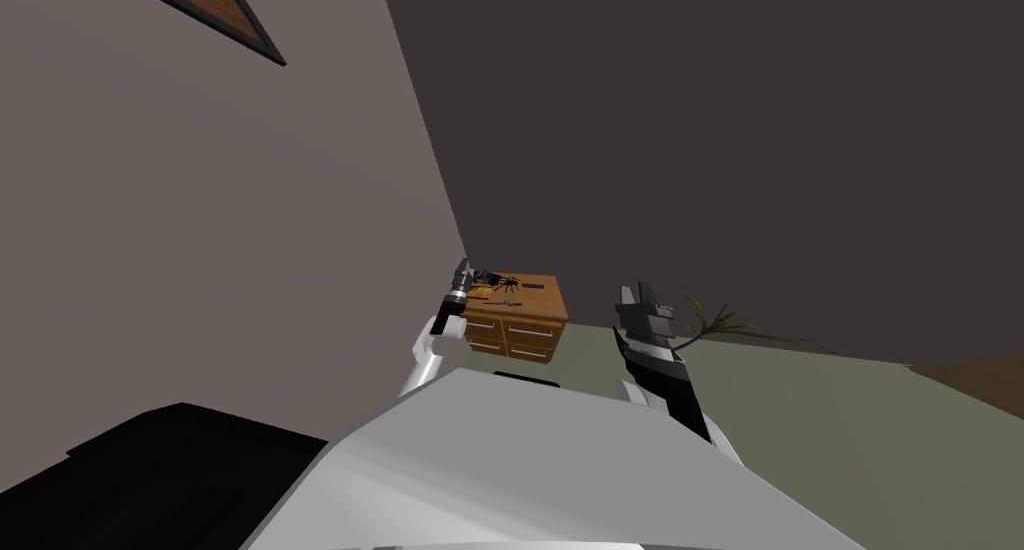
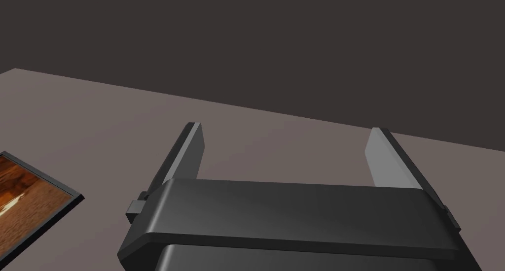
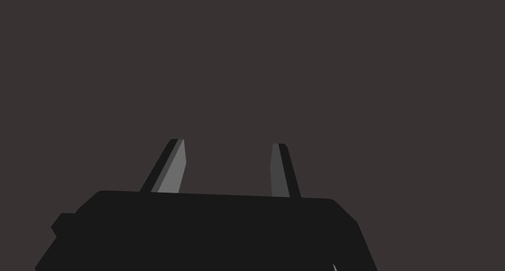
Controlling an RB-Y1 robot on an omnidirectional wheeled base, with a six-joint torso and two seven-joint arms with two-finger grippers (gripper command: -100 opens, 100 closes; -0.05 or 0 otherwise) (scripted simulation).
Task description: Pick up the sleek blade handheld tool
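1. The wooden dresser (image 1: 528,334) stands in the corner where the two walls meet. It looks close in front of me, within the left arm's reach. I judge the step in hand to be the left arm's reach to the dresser top, so the base should stay about where it is.
2. A thin-leaved plant (image 1: 716,323) lies low on the floor beside the dresser's right side. I would keep my line left of it.
3. The right gripper (image 1: 637,294) is held up, well clear of the dresser's right edge. Its fingers are parted with nothing between them, and I would leave that arm parked.
4. The left gripper (image 1: 461,271) is raised, in line with the dresser's left edge and pointing up at the wall. Its fingers are spread wide and empty. Being on the nearer side, it is the arm I would use. The wrist must tip down first so its camera can find the dresser top.
5. A black, spidery clutter (image 1: 508,280) sits toward the back left corner of the top, with an orange thing (image 1: 478,295) by the left edge.
6. The tool (image 1: 507,303) I take to be the slim, pale sliver lying flat near the front edge, left of the middle. It is too small to tell which end is the handle. I would come down from above with the fingers across its narrow width, staying clear of the clutter behind it.
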